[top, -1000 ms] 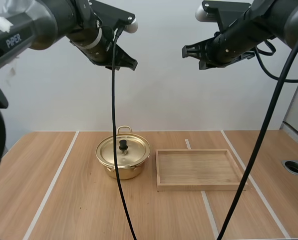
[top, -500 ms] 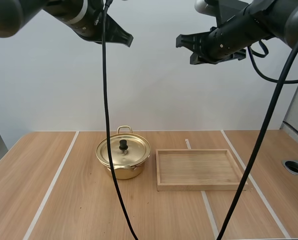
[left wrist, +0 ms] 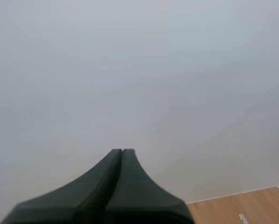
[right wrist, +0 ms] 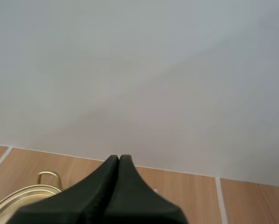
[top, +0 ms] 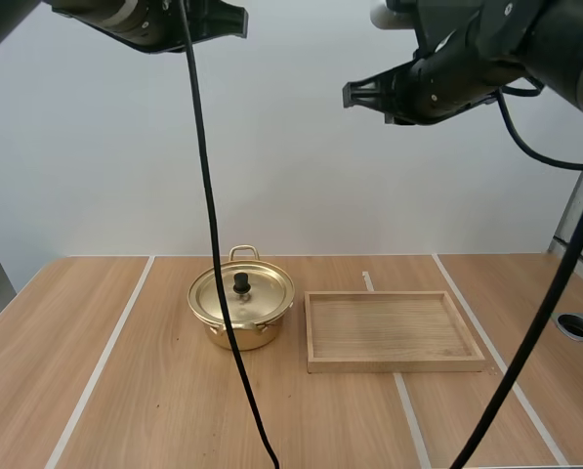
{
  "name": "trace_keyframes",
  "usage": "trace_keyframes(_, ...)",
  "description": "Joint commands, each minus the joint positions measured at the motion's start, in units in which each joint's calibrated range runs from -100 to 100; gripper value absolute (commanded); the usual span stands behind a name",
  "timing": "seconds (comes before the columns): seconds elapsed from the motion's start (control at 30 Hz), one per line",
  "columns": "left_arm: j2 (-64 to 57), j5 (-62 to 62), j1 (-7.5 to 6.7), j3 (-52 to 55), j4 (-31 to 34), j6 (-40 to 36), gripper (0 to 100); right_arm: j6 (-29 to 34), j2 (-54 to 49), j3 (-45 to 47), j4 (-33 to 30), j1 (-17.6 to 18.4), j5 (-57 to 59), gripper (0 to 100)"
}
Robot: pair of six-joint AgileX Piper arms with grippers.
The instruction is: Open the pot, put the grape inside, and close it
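Both arms are up high over the wooden table (top: 125, 391), with the left gripper (left wrist: 122, 151) and right gripper (right wrist: 118, 157) each squeezed together on nothing. The pot (top: 237, 337) sits mid-table with its lid (top: 260, 293) on, tray (top: 394, 364) just beside it.

L claw (top: 234, 18) risen higher; R claw (top: 355, 95) edged left.

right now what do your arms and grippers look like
Both arms are black: the left arm carries a pale band, the right arm is thick and rounded. The left gripper and right gripper have black fingers tapering to narrow tips.
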Motion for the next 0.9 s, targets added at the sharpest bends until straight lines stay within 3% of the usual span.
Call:
trace_keyframes(0.0,-3.84,-4.27,-0.21,5.34,1.91,-2.29,0,0.84,-4.39,4.94,-1.70,0.15,-6.30,0)
trace_keyframes(0.6,-32.93,-4.01,-0.21,34.53,4.42,-6.04,0,0.37,-31.83,31.85,-2.88,0.15,-10.88,0)
trace_keyframes(0.87,-42.94,-0.86,-0.21,47.70,4.42,-8.64,0,0.37,-43.05,38.22,-3.02,0.15,-0.53,0)
